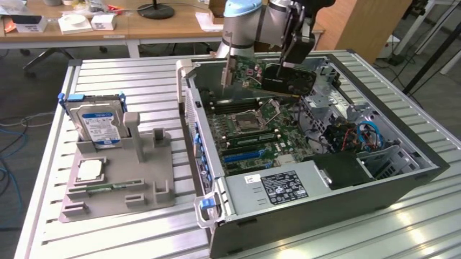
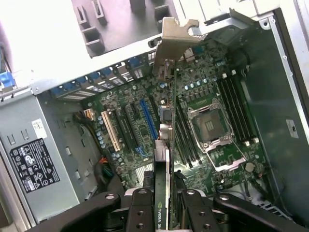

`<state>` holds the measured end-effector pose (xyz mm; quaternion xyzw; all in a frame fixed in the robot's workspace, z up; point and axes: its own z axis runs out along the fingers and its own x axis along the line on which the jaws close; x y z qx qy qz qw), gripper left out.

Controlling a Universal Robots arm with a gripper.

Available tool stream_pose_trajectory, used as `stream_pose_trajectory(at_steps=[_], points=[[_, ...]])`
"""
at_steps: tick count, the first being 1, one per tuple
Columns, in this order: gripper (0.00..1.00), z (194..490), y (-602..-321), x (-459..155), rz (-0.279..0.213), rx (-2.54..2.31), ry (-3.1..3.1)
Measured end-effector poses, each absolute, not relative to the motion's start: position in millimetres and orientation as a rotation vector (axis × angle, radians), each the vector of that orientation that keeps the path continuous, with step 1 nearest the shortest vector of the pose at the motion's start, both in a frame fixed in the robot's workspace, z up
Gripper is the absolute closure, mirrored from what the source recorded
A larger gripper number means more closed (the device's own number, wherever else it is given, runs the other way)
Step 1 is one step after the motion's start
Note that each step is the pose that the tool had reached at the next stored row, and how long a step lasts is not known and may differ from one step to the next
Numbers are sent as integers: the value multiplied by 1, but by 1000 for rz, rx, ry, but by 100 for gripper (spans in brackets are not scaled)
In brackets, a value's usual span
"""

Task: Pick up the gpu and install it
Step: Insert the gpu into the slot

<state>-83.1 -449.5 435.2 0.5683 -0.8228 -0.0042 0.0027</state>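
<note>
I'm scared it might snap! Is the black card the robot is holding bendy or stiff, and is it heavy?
Probably stiff: the gpu juts straight out from the gripper without drooping. Likely light too, since it looks thin. Its bare parts seem fragile, so bumping the motherboard could hurt it.

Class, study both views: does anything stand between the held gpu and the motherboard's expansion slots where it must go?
Nothing visible does. The hand grips the gpu edge-on above the open case. The blue slot and its neighbours on the motherboard lie bare. The card hides what is straight beneath it.
</note>
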Motion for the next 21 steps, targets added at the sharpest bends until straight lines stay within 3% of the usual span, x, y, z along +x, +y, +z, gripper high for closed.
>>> stream_pose_trajectory(at_steps=[21], points=[[73, 432, -449, -83, -11, 1998, -2416]])
